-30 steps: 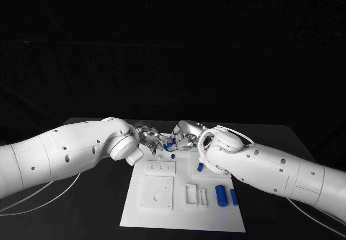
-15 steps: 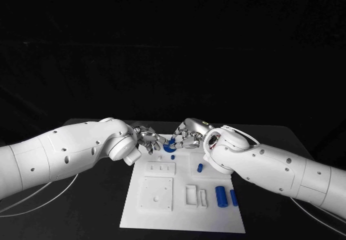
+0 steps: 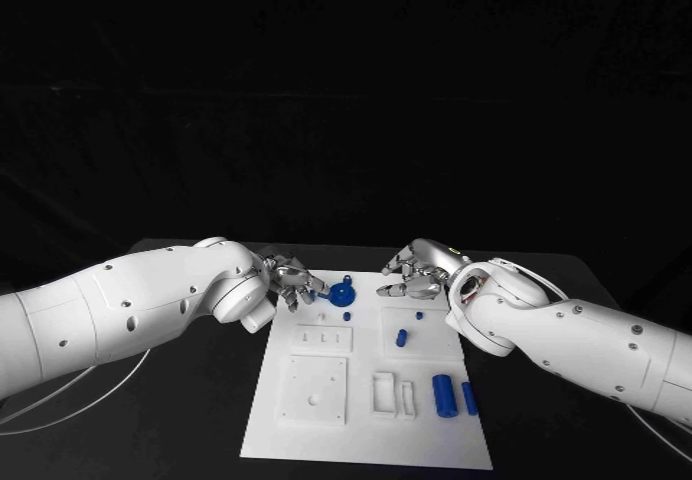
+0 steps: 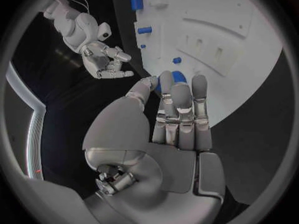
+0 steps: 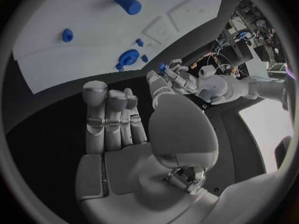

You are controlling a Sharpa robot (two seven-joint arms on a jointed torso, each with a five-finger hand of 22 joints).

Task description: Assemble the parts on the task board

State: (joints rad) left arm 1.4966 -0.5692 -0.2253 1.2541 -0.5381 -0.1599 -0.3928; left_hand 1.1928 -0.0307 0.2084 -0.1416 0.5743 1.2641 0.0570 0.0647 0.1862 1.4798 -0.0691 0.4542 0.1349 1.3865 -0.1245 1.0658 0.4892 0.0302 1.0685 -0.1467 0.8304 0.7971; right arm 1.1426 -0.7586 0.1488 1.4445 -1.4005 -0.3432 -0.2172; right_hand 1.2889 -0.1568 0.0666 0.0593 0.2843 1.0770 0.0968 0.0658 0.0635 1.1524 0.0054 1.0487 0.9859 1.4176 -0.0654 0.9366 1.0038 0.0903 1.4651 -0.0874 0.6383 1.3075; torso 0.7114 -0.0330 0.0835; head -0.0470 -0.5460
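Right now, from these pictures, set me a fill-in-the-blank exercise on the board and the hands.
1. The task board is ___ in colour.
2. The thick blue cylinder and the thin blue cylinder lie side by side on the robot's ___ side of the board.
3. The right hand has its fingers apart and holds ___.
4. The round blue part at the board's far edge is closer to the ___ hand, next to its fingertips.

Missing words: white; right; nothing; left

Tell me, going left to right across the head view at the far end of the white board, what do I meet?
Left hand → round blue part on the task board → right hand.
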